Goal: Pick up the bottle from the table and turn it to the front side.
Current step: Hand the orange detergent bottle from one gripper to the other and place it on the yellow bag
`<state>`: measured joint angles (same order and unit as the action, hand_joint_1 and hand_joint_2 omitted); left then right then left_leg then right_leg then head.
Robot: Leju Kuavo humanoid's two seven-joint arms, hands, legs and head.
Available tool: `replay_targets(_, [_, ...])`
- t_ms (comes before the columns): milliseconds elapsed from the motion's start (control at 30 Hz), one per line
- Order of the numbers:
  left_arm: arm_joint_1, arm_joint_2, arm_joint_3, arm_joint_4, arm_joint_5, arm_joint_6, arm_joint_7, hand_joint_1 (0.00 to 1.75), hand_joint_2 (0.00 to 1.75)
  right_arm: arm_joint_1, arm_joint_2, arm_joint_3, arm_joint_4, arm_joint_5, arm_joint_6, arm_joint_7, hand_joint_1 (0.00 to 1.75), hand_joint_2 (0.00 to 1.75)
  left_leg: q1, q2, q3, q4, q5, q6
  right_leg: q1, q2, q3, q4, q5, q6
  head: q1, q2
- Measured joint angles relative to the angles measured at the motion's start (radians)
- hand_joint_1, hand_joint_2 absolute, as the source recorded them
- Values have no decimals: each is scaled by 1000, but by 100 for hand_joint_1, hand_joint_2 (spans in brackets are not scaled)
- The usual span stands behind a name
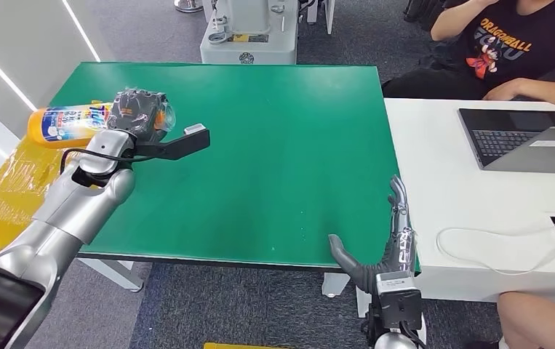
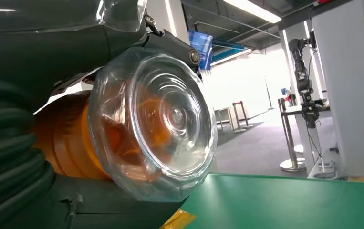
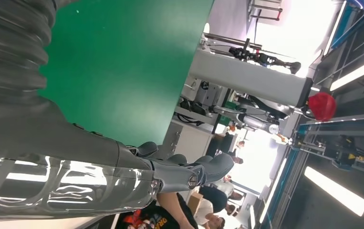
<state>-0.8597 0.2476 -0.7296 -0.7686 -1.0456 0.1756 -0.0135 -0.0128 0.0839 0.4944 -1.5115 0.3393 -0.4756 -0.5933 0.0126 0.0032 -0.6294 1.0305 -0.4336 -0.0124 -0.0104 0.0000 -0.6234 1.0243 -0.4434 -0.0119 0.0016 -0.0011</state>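
An orange bottle (image 1: 67,123) with a blue-and-white label lies on its side in the air over the green table's (image 1: 260,160) left edge. My left hand (image 1: 137,111) grips it near its clear cap end. In the left wrist view the clear round cap (image 2: 158,121) fills the middle, with the bottle's orange neck behind it and my left hand (image 2: 41,57) wrapped around the bottle. My right hand (image 1: 387,243) hovers at the table's near right corner with its fingers spread, holding nothing. In the right wrist view my right hand (image 3: 118,167) stretches out beside the table's edge.
A white desk (image 1: 478,189) adjoins the table on the right with a laptop (image 1: 525,138) and a cable. A person in a black shirt (image 1: 507,51) sits behind it. Yellow-wrapped material (image 1: 5,189) lies at the table's left. A grey machine base (image 1: 249,33) stands beyond the far edge.
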Motion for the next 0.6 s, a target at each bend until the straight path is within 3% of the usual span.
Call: replay_targets(600, [27, -48, -2, 121, -17, 4, -63, 175, 175, 3, 0, -11, -16, 2, 11, 4, 0, 175, 0, 0, 0, 0, 0, 0, 0, 0, 0, 0, 0, 0, 0, 0])
